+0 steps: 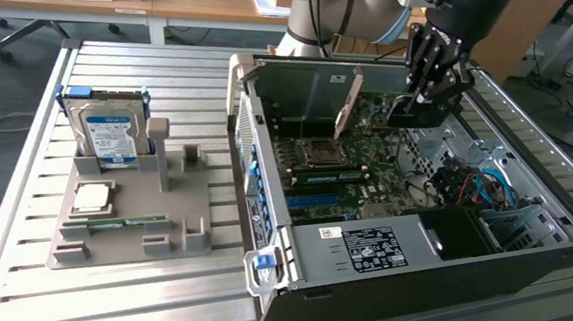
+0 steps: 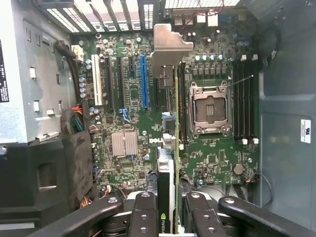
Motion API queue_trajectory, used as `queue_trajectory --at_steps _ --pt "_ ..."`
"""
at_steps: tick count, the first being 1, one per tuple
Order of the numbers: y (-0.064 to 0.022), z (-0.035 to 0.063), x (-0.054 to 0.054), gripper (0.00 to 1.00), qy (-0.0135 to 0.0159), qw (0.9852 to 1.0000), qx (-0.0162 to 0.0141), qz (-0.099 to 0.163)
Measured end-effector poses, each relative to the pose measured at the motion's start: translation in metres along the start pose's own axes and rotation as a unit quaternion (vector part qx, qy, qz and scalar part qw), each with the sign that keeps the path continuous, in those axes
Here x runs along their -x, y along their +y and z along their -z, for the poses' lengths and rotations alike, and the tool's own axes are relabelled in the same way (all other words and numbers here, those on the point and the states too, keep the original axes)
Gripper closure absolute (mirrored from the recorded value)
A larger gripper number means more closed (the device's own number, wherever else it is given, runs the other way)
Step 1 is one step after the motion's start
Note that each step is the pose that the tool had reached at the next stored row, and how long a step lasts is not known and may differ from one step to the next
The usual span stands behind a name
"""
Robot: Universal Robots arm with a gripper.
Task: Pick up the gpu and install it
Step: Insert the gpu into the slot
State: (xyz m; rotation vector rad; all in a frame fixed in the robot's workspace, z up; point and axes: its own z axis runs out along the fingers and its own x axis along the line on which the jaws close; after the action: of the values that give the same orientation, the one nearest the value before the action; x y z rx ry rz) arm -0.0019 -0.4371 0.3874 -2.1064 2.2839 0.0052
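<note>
Pinching the gpu (image 2: 167, 182) by one end, the gripper (image 2: 170, 213) has 1 finger (image 2: 144, 213) on each face of the card, so the claw is pressed onto it rather than spread wide. The card stands on edge inside the open computer case (image 1: 443, 286), over the green motherboard (image 2: 133, 98). Its metal bracket (image 2: 170, 43) points toward the slotted rear wall of the case. In the wrist view the card lies along the row of expansion slots, between the blue slot (image 2: 144, 81) and the CPU socket (image 2: 210, 111). Whether its lower edge touches a slot cannot be told.

In the exterior view the gripper (image 1: 427, 95) reaches down from above into the far part of the case, with the gpu (image 1: 420, 114) below it. The labelled power supply (image 1: 368, 247) sits at the near end.

Well apart, toward the exterior view's left, a grey parts holder (image 1: 188, 198) rests on the slatted metal table (image 1: 94, 300). It carries an upright hard drive (image 1: 110, 132), a CPU chip (image 1: 91, 197) and a RAM stick (image 1: 128, 222).
</note>
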Motion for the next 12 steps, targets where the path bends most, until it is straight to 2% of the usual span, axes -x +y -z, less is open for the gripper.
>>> queue_trajectory --at_steps 5,12 --pt "0.0002 -0.0074 -0.0002 0.73 0.0 1.0 0.0 0.0" --pt "0.0002 -0.0075 -0.0002 0.73 0.0 1.0 0.0 0.0"
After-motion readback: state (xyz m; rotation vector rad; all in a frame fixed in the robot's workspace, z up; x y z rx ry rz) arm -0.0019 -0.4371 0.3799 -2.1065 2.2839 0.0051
